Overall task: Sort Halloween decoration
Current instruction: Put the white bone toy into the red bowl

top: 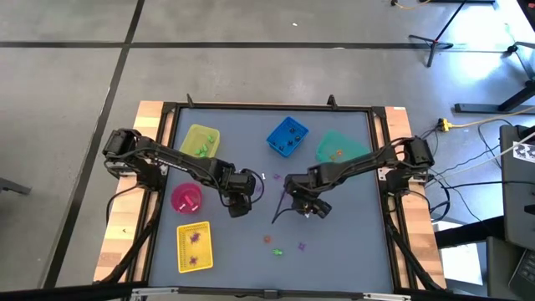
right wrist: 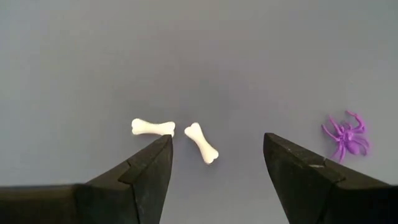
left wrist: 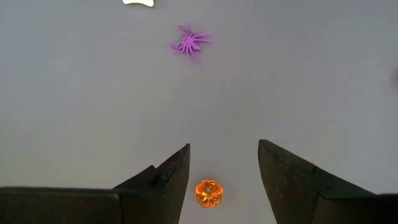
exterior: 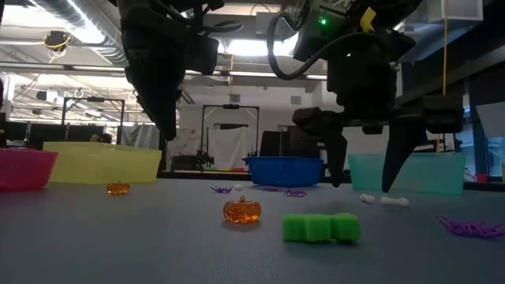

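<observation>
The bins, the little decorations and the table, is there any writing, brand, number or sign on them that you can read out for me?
None can be read.
The yellow bin, blue bin, teal bin and pink bin show no lettering.
The white bones, purple spider and orange pumpkin are plain.
</observation>
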### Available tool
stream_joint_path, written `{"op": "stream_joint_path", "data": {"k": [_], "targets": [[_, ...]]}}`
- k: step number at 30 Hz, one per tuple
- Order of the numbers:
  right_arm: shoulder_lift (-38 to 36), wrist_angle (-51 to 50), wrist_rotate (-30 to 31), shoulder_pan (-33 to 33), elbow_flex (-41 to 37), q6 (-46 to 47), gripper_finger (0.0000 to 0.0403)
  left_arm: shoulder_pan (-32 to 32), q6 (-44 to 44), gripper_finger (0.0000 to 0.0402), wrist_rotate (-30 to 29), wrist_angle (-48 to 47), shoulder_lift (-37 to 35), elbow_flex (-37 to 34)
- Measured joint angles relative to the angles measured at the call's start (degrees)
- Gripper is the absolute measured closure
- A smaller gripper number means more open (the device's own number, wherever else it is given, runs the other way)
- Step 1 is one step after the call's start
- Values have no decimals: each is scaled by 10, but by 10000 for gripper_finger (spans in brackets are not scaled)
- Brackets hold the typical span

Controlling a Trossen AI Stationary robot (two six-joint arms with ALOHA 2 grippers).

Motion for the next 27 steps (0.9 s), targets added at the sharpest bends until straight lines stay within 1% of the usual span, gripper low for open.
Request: {"op": "stream_joint_path", "data": {"k": [7,10,13,21,27], "targets": [[23,2,-1,0,0,0,153,0,0,229,0,6,0,0],[25,0,-5,0,1,-1,161,0,0,229,0,12,0,0],[25,0,-5,0,1,-1,182,0,1,229,0,16,0,0],[25,-1,-4,0,1,0,261,0,1,229,0,18,0,0],[25,-1,-2,0,1,1,299,0,1,229,0,19,0,0]]}}
